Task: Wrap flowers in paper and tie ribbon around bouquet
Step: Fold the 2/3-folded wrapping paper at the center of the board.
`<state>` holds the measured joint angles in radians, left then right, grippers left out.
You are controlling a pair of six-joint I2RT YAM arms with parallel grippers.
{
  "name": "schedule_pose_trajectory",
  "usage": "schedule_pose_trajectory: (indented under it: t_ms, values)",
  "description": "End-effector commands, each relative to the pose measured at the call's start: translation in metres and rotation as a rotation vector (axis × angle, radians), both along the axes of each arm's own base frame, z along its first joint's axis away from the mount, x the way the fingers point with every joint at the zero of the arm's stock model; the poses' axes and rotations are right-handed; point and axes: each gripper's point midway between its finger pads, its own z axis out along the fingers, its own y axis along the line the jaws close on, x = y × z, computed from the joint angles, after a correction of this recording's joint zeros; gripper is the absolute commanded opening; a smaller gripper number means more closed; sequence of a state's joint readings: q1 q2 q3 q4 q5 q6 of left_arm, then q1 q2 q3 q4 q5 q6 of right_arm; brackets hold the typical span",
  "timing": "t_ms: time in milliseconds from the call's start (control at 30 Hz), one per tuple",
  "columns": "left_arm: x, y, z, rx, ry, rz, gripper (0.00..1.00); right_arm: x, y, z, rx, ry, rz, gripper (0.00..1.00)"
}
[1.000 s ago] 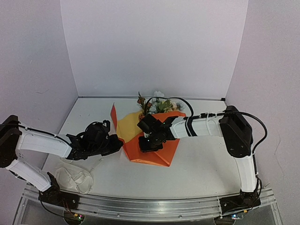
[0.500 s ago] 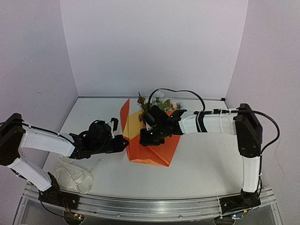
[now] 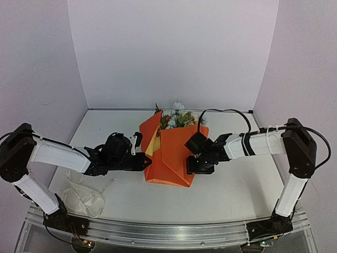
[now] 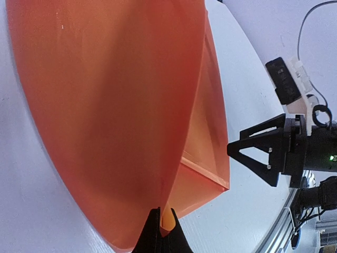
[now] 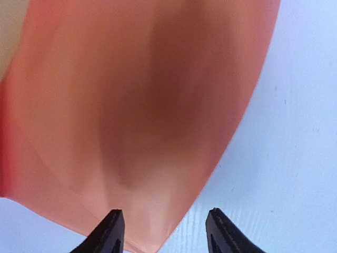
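A cream ribbon lies heaped at lower left on the table. At centre, the left tool is clamped on the left edge of the folded orange paper. The right tool, fingers apart, sits beside its right edge. Pale and rust flowers poke from the paper's far end.

The paper is bright orange on the outside, with a thin yellow strip showing inside. The flowers are pale blue and rusty brown, with green leaves. The ribbon is creamy white. The table is white. The walls are pale purple. The arms are white with black parts.
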<state>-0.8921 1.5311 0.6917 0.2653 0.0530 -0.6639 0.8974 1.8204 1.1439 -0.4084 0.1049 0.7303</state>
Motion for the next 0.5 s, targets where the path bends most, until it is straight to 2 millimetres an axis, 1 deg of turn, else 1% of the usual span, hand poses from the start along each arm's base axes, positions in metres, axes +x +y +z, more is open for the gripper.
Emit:
schedule_pose_trajectory:
  t_ms: [0,167,333,467]
  values:
    - [0.001,-0.025,0.017,-0.034,-0.041,-0.092,0.00,0.002,0.001,0.007,0.121,-0.019,-0.070,0.59]
    - [-0.005,-0.039,0.016,-0.020,-0.041,-0.161,0.00,0.005,-0.001,-0.007,0.212,0.014,-0.125,0.59]
    - [-0.011,-0.054,0.008,0.020,-0.028,-0.227,0.00,0.004,0.010,-0.018,0.297,0.060,-0.133,0.54]
    - [-0.018,-0.068,-0.001,0.061,-0.011,-0.279,0.00,0.005,0.017,-0.019,0.328,0.071,-0.134,0.51]
